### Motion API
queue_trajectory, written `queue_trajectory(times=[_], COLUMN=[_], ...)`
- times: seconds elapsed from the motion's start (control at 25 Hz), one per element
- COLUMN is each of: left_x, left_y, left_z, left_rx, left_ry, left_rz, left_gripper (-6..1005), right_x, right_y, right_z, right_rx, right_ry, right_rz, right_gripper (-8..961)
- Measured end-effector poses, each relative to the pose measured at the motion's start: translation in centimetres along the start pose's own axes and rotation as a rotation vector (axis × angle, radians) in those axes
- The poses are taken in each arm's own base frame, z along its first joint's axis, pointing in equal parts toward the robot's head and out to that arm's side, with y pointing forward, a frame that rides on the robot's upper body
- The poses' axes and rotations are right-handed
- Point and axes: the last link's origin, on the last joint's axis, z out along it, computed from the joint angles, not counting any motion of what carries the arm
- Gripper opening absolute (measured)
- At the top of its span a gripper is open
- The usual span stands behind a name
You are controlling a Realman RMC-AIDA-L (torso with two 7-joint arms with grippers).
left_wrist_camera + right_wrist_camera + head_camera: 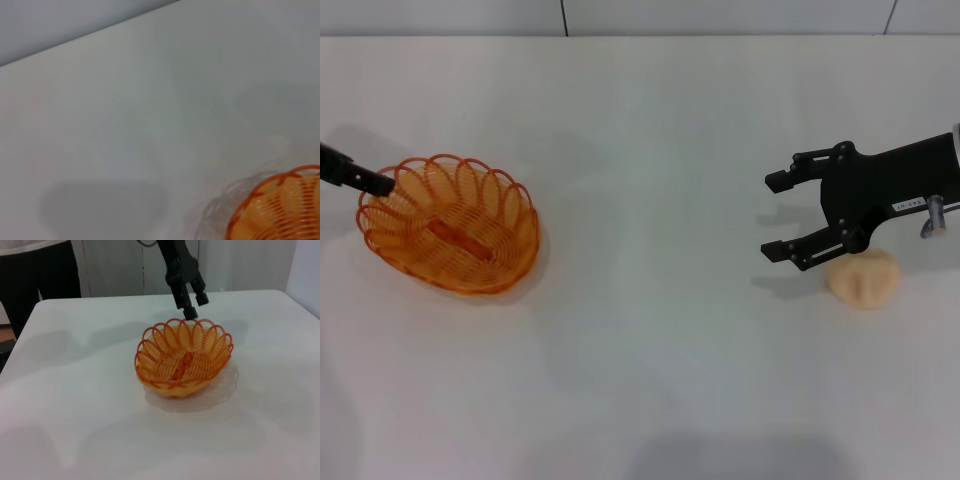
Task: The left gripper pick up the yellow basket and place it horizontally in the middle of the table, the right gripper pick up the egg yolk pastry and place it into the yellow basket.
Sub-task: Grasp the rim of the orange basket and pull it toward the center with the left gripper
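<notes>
The yellow basket [450,225] sits on the white table at the left, upright and empty; it also shows in the right wrist view [182,357] and at the edge of the left wrist view [280,210]. My left gripper [375,183] reaches in from the far left edge, its tips just above the basket's outer rim; in the right wrist view [195,307] its fingers stand apart and hold nothing. My right gripper [776,215] is open and empty at the right, pointing left. The egg yolk pastry [865,278] lies on the table just beside and below its palm, partly covered.
The white table [650,330] stretches between basket and pastry, with its far edge against a wall [620,15]. A person in dark clothes [40,265] stands beyond the table's far side in the right wrist view.
</notes>
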Motion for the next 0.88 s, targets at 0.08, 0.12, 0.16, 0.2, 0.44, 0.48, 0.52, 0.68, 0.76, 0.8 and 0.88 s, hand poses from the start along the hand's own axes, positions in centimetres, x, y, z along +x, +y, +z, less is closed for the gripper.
queue_trajectory(times=[0.08, 0.12, 0.16, 0.2, 0.44, 0.48, 0.52, 0.68, 0.76, 0.8, 0.88], left_x=[-0.1, -0.2, -0.2, -0.3, -0.3, -0.4, -0.4, -0.6, -0.8, -0.8, -0.9], left_y=[0.0, 0.0, 0.0, -0.1, 0.5, 0.6, 0.6, 0.6, 0.7, 0.7, 0.8], left_z=[0.5, 0.8, 1.0, 1.4, 2.7, 2.9, 3.1, 3.8, 3.9, 4.0, 4.1], left_rx=[0.003, 0.006, 0.008, 0.013, 0.005, 0.004, 0.005, 0.012, 0.011, 0.009, 0.008], left_ry=[0.003, 0.006, 0.009, 0.014, 0.023, 0.025, 0.028, 0.033, 0.036, 0.037, 0.044], left_rz=[0.002, 0.001, 0.0, -0.003, 0.0, 0.001, 0.0, -0.011, -0.012, -0.012, -0.011], left_gripper=[812, 810, 809, 808, 802, 801, 800, 796, 794, 792, 790], right_x=[0.0, 0.0, 0.0, 0.0, 0.1, 0.1, 0.1, 0.2, 0.2, 0.2, 0.2], right_y=[0.0, 0.0, 0.0, 0.0, 0.0, 0.1, 0.1, 0.1, 0.0, 0.0, 0.0], right_z=[0.0, 0.0, 0.0, 0.0, 0.0, 0.0, 0.0, 0.0, 0.0, 0.0, -0.1], right_rx=[0.0, 0.001, 0.001, 0.002, 0.003, 0.004, 0.004, 0.005, 0.005, 0.006, 0.008], right_ry=[-0.001, -0.002, -0.002, -0.002, -0.003, -0.003, -0.003, -0.002, -0.002, -0.001, 0.0], right_rz=[0.001, 0.001, 0.001, 0.001, -0.002, -0.001, -0.001, -0.001, -0.004, -0.005, -0.005], right_gripper=[869, 868, 868, 868, 868, 868, 868, 869, 869, 869, 869])
